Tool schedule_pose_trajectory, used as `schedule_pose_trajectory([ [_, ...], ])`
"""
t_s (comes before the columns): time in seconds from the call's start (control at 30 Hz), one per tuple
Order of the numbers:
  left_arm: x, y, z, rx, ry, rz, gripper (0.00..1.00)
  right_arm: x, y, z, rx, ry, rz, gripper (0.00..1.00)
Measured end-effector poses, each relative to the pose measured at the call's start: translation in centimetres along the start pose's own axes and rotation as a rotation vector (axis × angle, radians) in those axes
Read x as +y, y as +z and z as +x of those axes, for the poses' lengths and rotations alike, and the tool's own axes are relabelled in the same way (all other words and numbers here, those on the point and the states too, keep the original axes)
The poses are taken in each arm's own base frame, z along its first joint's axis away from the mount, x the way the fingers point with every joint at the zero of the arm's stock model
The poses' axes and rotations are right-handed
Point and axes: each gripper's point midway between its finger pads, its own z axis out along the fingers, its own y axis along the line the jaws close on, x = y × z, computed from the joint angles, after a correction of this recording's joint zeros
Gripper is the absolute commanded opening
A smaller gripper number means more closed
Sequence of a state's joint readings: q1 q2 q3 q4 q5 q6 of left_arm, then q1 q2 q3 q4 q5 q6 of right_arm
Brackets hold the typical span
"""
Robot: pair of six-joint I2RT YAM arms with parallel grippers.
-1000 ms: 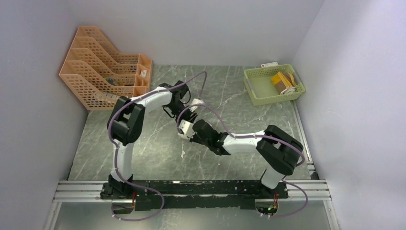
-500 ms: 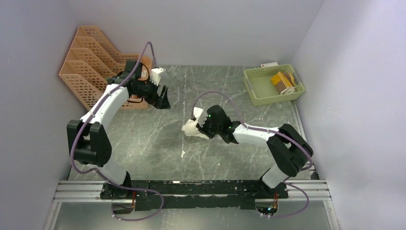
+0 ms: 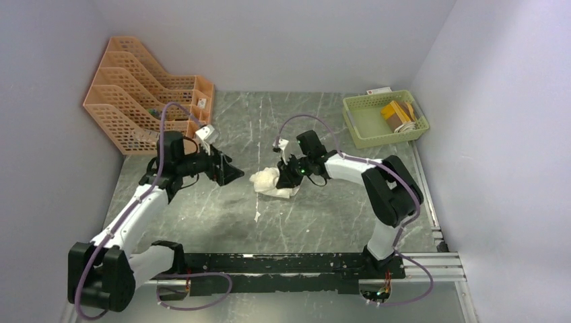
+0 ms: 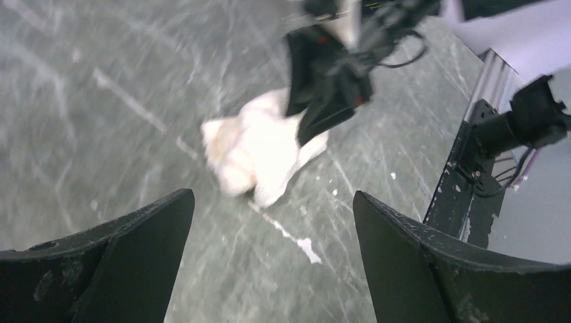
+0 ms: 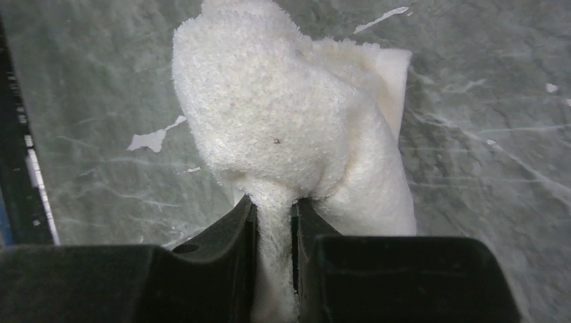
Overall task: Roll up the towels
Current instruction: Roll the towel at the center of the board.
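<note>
Towel status: the cream towel (image 3: 271, 180) sits mid-table as a loose bunched lump, not a tidy roll. My right gripper (image 5: 273, 208) is closed narrow on a pinched ridge of it. Terry pile bulges above the fingertips, and a flatter, smoother flap lies behind on the table (image 3: 202, 215). My left gripper (image 3: 232, 173) is spread wide and holds nothing. It points at the lump from the left, apart from it.

Handling, my estimate: light and limp, with no stiffness of its own, so it will sag wherever unsupported. The looped pile is grippy, so slip is unlikely. A pinch takes only the layers between the fingers, though, and the rest trails. Not fragile. The best hold looks like the free flat edge, taken on both sides at once so the layers turn evenly. The middle of the wad gives little control.

Surface below: hard, smooth, green-grey marble pattern with white flecks. The cloth may skid on it rather than roll.

The mustard towel (image 3: 394, 113) lies in the green basket (image 3: 355, 129) at the far right corner, well apart from both grippers. I cannot tell whether it is rolled.
</note>
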State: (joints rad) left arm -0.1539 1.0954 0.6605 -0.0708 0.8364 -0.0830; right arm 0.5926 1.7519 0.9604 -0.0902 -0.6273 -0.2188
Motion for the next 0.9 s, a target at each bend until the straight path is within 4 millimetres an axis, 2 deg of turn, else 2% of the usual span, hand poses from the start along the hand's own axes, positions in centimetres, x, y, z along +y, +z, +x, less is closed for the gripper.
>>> schedule_pose_trajectory([
  [0.07,-1.9,0.4,-0.9,-0.022,0.103,0.058,0.99,0.0,0.4,0.0,-0.007,0.043,-0.062,0.00],
  [0.13,-3.5,1.6,-1.1,-0.006,0.203,0.114,0.99,0.2,0.6,-0.2,-0.018,0.082,-0.130,0.00],
  [0.17,-4.4,2.3,-0.8,0.011,0.257,0.141,0.99,0.4,0.7,-0.3,-0.024,0.099,-0.157,0.00],
  [0.2,-4.4,2.6,-0.7,0.016,0.293,0.142,0.99,0.5,0.6,-0.3,-0.029,0.108,-0.176,0.00],
  [0.23,-6.0,3.5,0.0,0.038,0.354,0.188,0.99,0.7,0.6,-0.3,-0.034,0.118,-0.195,0.00],
  [0.33,-7.6,4.8,1.3,0.057,0.502,0.246,0.99,1.3,0.2,-0.3,-0.044,0.140,-0.241,0.00],
  [0.43,-7.7,5.5,1.9,0.041,0.623,0.257,0.99,1.9,-0.2,-0.1,-0.045,0.161,-0.277,0.00],
  [0.53,-6.7,6.4,2.6,0.060,0.699,0.247,0.99,2.4,-0.8,-0.1,-0.050,0.177,-0.308,0.00],
  [0.67,-5.6,8.1,4.7,0.136,0.765,0.251,0.99,3.1,-1.8,0.2,-0.059,0.205,-0.346,0.00],
  [0.9,-6.7,10.6,8.5,0.252,0.869,0.318,0.98,2.8,-3.0,0.6,-0.077,0.243,-0.375,0.00],
])
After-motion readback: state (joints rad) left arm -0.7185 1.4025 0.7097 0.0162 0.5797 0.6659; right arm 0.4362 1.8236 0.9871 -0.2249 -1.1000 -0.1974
